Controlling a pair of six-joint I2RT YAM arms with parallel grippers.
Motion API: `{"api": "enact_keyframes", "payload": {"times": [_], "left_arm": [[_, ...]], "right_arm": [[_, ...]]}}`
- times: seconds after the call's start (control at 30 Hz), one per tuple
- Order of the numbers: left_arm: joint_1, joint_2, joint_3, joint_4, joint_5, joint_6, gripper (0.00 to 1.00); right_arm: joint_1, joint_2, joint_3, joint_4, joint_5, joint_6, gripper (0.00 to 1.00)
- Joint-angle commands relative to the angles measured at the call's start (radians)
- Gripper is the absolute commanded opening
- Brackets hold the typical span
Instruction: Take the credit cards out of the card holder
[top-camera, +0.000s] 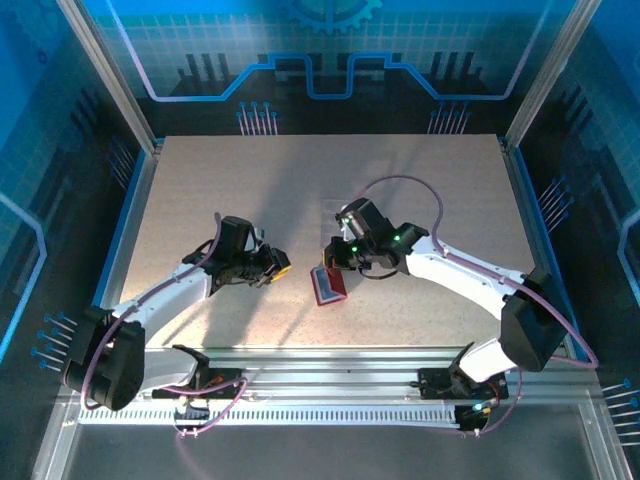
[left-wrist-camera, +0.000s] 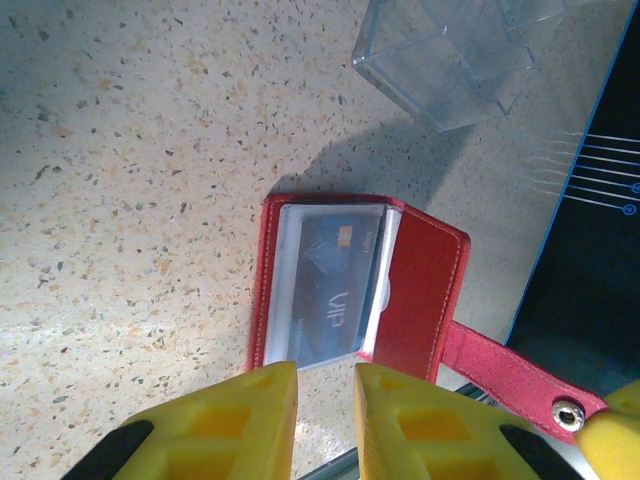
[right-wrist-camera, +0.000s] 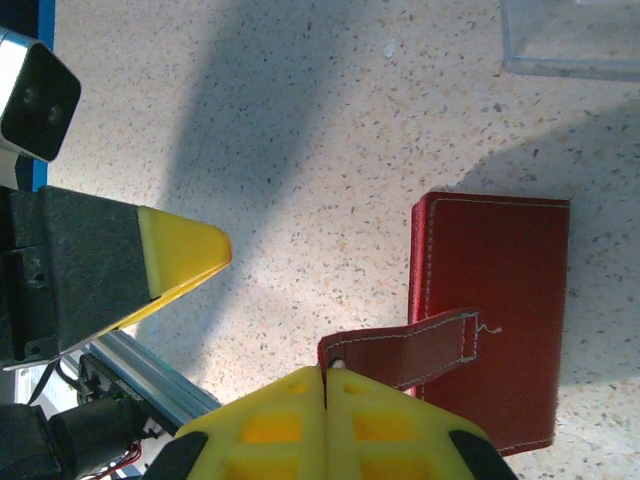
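Card holder (left-wrist-camera: 420, 290), red, open, blue card (left-wrist-camera: 330, 290) inside, tab (right-wrist-camera: 410, 350) in pinch of right claw (right-wrist-camera: 325, 385), left claw (left-wrist-camera: 326, 372) spread

The left arm (top-camera: 165, 292) reaches in from the near left, and the left pincer (left-wrist-camera: 326, 418) is narrowly parted, gripping nothing. The right arm (top-camera: 465, 272) bends in from the near right. The right pincer (right-wrist-camera: 325, 425) is pressed together on the tab of the card holder (right-wrist-camera: 495, 290).
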Motion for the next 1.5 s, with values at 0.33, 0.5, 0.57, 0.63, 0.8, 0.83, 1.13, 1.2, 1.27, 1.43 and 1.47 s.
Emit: {"api": "enact_keyframes", "payload": {"times": [0.33,0.5,0.57,0.63,0.8,0.83,1.13,1.2,1.27,1.43,1.47], "left_arm": [[-0.001,0.069,0.028,0.015,0.073,0.033,0.23],[-0.047,0.146,0.058,0.05,0.086,0.027,0.23],[-0.073,0.178,0.08,0.059,0.083,0.024,0.23],[-0.103,0.206,0.102,0.066,0.076,0.02,0.22],[-0.164,0.276,0.158,0.096,0.067,0.0,0.22],[-0.174,0.29,0.168,0.101,0.065,-0.003,0.22],[-0.242,0.391,0.227,0.141,0.067,-0.032,0.22],[-0.252,0.401,0.231,0.153,0.062,-0.042,0.22],[-0.26,0.416,0.23,0.171,0.059,-0.053,0.21],[-0.281,0.459,0.24,0.209,0.074,-0.079,0.21],[-0.287,0.465,0.242,0.215,0.072,-0.083,0.21]], "right_arm": [[0.037,0.003,0.008,0.068,-0.017,0.052,0.0],[0.019,-0.019,-0.03,0.051,0.0,0.047,0.0],[0.01,-0.032,-0.045,0.032,0.015,0.039,0.0],[-0.001,-0.045,-0.063,0.017,0.021,0.032,0.0],[-0.038,-0.088,-0.111,-0.004,0.024,0.017,0.0],[-0.048,-0.097,-0.121,-0.009,0.028,0.013,0.0],[-0.121,-0.165,-0.202,-0.026,0.039,-0.013,0.0],[-0.131,-0.175,-0.214,-0.028,0.04,-0.016,0.0],[-0.139,-0.182,-0.242,-0.03,0.041,-0.019,0.0],[-0.155,-0.198,-0.286,-0.018,0.045,-0.018,0.0],[-0.157,-0.196,-0.291,-0.016,0.046,-0.018,0.0]]}}
